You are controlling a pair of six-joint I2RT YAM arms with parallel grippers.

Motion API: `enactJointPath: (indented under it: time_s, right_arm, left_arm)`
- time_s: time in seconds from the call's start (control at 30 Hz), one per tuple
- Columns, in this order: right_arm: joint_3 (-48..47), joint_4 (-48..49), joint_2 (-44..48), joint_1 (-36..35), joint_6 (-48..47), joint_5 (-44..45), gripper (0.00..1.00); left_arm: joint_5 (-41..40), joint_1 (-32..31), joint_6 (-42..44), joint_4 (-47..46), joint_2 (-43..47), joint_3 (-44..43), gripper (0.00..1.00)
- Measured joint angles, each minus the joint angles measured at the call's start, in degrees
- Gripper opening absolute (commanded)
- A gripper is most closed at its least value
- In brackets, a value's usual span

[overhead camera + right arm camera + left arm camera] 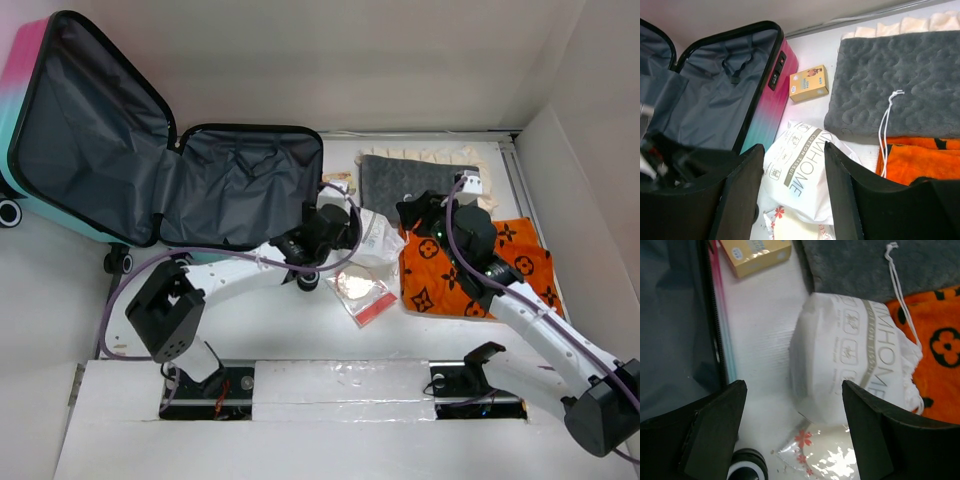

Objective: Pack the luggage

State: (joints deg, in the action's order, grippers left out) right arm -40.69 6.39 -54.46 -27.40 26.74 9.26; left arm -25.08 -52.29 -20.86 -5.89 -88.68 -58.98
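The luggage (pixel 240 185) lies open at the back left, its grey-lined lid (pixel 90 130) tipped back; the pink-to-teal shell also shows in the right wrist view (pixel 771 107). A white drawstring tissue bag (pixel 377 238) lies just right of it. My left gripper (pixel 345 225) is open beside the bag's left side; in the left wrist view (pixel 795 425) its jaws stand wide above the bag (pixel 850 365) and a clear flower-print packet (pixel 825 455). My right gripper (pixel 412 218) is open at the bag's right side; in its own view (pixel 792 190) the bag (pixel 800 175) lies below, between the jaws.
A grey quilted towel (pixel 415 175) lies at the back over cream cloth, and an orange patterned cloth (pixel 475 265) lies under the right arm. A small yellow box (pixel 338 180) sits by the suitcase rim. A suitcase wheel (pixel 747 467) is near the left fingers. A wall stands at the right.
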Motion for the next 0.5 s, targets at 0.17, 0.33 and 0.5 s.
enactJointPath:
  time_s: [0.17,0.33,0.5]
  right_arm:
    - [-0.02,-0.04,-0.42,0.00,0.00,-0.59,0.58]
    - [-0.09,-0.02,-0.42,0.00,0.00,-0.94,0.58]
    - [-0.09,-0.04,-0.42,0.00,0.00,-1.18,0.58]
  left_arm:
    - [4.55,2.95,1.36,-1.62,-3.02,-1.55,0.71]
    - [10.10,2.38,3.23,-2.38,-6.97,-4.22,0.60]
    - [12.79,2.38,4.20,-3.34,-9.77,-5.77,0.08]
